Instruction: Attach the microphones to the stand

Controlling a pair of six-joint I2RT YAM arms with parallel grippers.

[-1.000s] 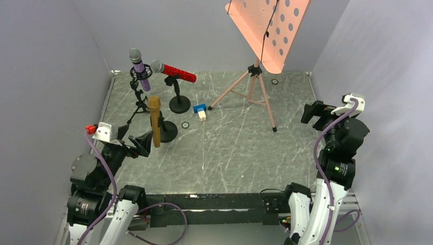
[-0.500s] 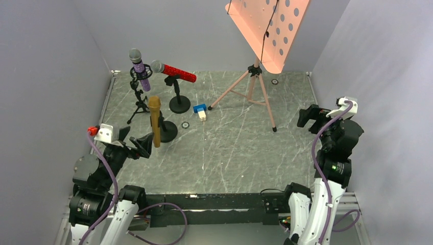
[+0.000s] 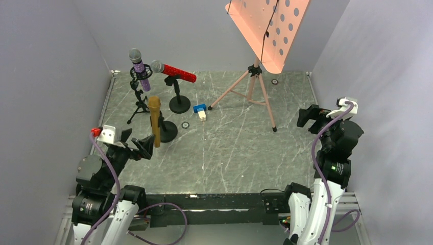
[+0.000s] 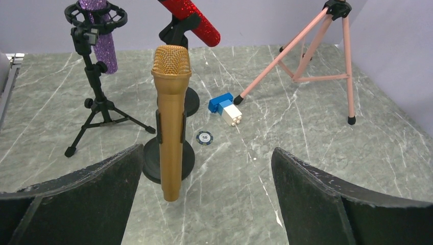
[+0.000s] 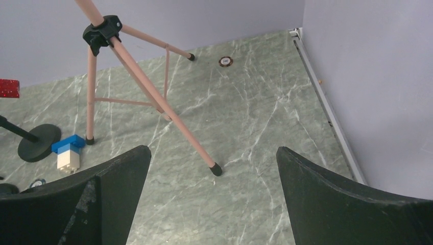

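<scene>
The gold microphone [image 3: 154, 122] stands upright, clipped in a round-base stand [image 3: 168, 132]; it also shows in the left wrist view [image 4: 170, 122]. The purple microphone [image 3: 139, 69] sits in the ring of a black tripod stand [image 3: 138, 104] at the back left. The red microphone [image 3: 176, 72] lies tilted in the clip of another round-base stand [image 3: 179, 104]. My left gripper [image 3: 137, 144] is open and empty, just in front of the gold microphone and apart from it [image 4: 207, 153]. My right gripper [image 3: 311, 115] is open and empty at the right side [image 5: 214, 150].
A pink tripod music stand [image 3: 255, 87] stands at the back middle, its near foot [image 5: 216, 169] ahead of my right gripper. A small blue-and-white block [image 3: 200, 111] and a poker chip [image 3: 185, 124] lie beside the stands. Another chip [image 3: 274, 81] lies at the back. Walls close in on both sides.
My left gripper has moved down slightly, still in front of the gold microphone. My right gripper shifted slightly left and down, then stayed still. The microphones have not moved.
</scene>
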